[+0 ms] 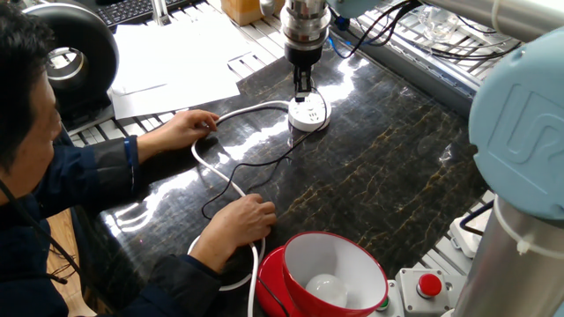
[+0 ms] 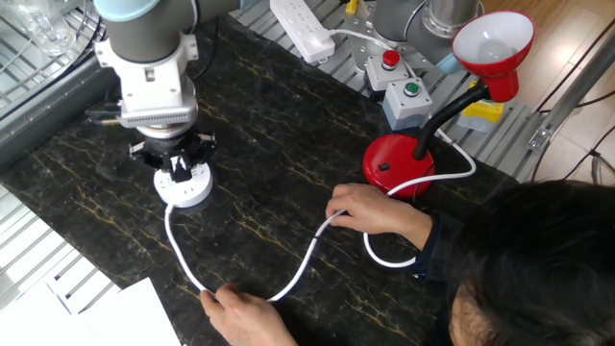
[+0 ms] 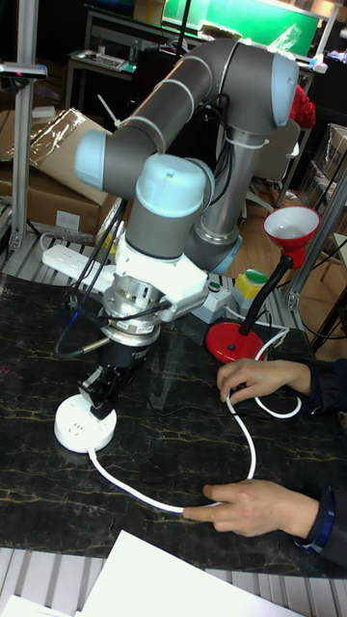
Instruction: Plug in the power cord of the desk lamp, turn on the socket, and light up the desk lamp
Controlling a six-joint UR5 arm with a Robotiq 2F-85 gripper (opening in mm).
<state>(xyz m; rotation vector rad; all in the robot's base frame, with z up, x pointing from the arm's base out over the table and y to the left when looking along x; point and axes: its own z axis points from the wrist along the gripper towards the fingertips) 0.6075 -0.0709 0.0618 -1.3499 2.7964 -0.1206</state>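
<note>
The round white socket [image 1: 309,115] lies on the dark table with its thick white cable looping toward the person. My gripper [image 1: 303,86] hangs straight down over the socket's far edge, just above its top, and its dark fingers look shut together. The other fixed view shows the gripper [image 2: 178,169] over the socket [image 2: 184,185], and the tall view shows the same gripper [image 3: 100,388] and socket [image 3: 81,425]. The thin black power cord [image 1: 236,180] runs across the table up to the socket; its plug end is hidden. The red desk lamp [image 2: 404,161] stands unlit.
A person's two hands [image 1: 242,220] [image 1: 187,129] hold the white cable [image 2: 303,272] on the table. A long white power strip [image 2: 301,26] and button boxes [image 2: 404,99] sit at the table's edge. Papers [image 1: 172,62] lie beyond the mat.
</note>
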